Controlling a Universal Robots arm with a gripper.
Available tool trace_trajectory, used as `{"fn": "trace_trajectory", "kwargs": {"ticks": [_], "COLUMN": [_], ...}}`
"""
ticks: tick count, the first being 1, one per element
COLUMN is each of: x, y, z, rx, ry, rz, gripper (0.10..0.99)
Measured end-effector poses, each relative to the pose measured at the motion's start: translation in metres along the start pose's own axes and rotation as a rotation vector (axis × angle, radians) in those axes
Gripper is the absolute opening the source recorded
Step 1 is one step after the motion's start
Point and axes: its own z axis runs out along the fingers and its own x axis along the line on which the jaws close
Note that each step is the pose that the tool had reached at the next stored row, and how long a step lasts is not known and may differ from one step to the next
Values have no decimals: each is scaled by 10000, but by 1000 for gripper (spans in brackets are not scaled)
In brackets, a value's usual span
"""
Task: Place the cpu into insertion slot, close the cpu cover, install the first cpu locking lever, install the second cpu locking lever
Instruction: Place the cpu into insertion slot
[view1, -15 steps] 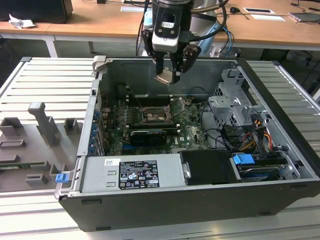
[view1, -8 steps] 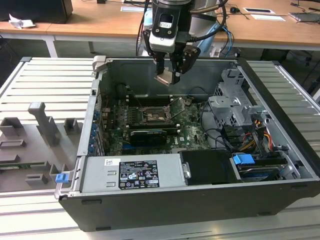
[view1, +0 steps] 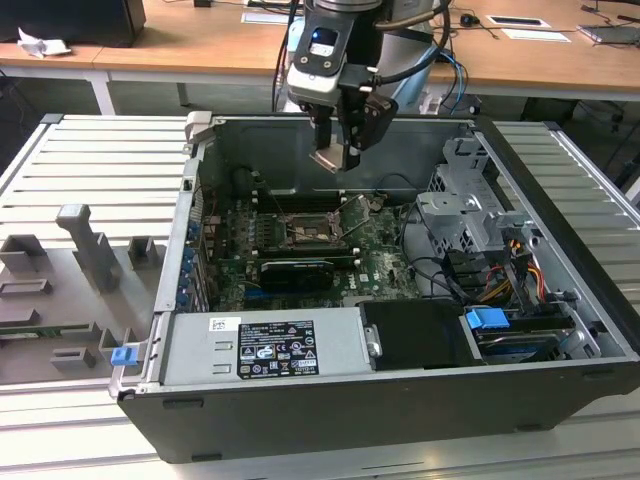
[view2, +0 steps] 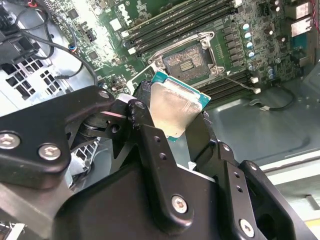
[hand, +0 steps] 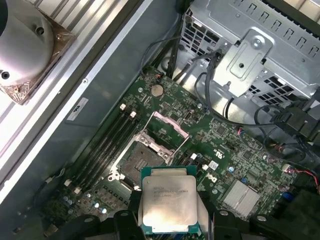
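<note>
We observe pincer (view1: 333, 160) closed on cpu (hand: 167, 202) edges, held above green board (hand: 226, 144), clear of insertion slot (hand: 141, 161); cpu cover (hand: 169, 129) stands raised open

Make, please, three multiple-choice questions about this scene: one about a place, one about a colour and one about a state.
1. Where is the cpu?
A. seated in a memory slot
B. in the gripper, above the green board
C. outside the case

2. What colour is the top of the cpu?
A. black
B. pale silver-grey
C. red

3. How is the insertion slot?
A. empty, with the cpu cover raised
B. filled, with the cover shut
C. filled, with the cover raised

Answers: 1 B, the gripper clamps the chip by its edges over the board. 2 B, the metal top shows pale in both wrist views. 3 A, the dark socket lies bare and the frame stands up beside it.
</note>
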Motion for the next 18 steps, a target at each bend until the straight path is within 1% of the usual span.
{"fn": "trace_trajectory", "kwargs": {"ticks": [6,9,16,18], "x": [-1,-1,-2,-2], "y": [-4,-4,-8,-7], "z": [50,62,102,111], "rx": [3,9,43,38], "ry": [-17,-25,-5,-18], "rz": [121,124,146,343], "gripper": [525,525,525,525]}}
